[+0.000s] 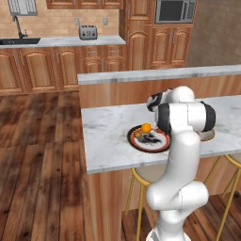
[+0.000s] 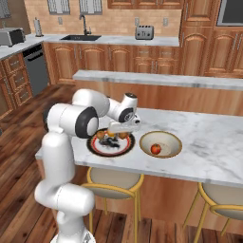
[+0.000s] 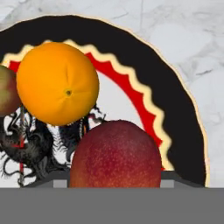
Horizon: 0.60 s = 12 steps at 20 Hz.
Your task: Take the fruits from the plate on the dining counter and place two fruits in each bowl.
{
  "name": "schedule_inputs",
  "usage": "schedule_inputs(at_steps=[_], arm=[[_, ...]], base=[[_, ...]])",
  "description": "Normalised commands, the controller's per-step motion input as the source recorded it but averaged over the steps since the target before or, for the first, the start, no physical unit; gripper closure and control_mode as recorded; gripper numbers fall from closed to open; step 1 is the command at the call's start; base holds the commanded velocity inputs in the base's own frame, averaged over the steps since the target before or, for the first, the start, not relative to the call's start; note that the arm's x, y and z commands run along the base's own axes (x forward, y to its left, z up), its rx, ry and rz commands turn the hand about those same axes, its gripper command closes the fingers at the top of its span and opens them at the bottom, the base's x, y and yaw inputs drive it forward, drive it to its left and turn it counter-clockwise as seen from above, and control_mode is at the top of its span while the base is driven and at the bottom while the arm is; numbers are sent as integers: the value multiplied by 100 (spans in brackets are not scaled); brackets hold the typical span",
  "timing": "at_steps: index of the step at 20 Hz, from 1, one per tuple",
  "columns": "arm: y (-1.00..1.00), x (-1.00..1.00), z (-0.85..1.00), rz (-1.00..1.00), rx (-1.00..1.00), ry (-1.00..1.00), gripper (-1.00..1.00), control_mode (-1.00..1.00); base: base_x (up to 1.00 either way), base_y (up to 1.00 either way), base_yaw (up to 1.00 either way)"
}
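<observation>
Hand view puts a reddish fruit (image 3: 116, 154) between my gripper (image 3: 116, 181) tips on the plate (image 3: 183, 109); whether they grip, I cannot tell. Next, I judge: lift toward the tan bowl (image 2: 176, 138).

In the left base view the arm's white elbow covers the plate's (image 1: 141, 141) 3 o'clock side and nearly all of the tan bowl (image 1: 208, 136). In the hand view the reddish fruit (image 3: 114, 153) is cut off at 6 o'clock, and another fruit (image 3: 6, 89) is cropped at 9 o'clock. In the right base view the hand (image 2: 121, 128) hides part of the fruits; its finger spacing cannot be told.
</observation>
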Motion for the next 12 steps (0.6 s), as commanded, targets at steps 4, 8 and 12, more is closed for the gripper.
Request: schedule_inputs(at_steps=[4,8,12], arm=[[-51,-30,46,-5,0,0,100,-100],[-63,-2,29,-13,0,8,100,-100],[-58,34,5,-20,0,19,100,-100]], base=[[0,0,0],[0,0,0],[0,0,0]])
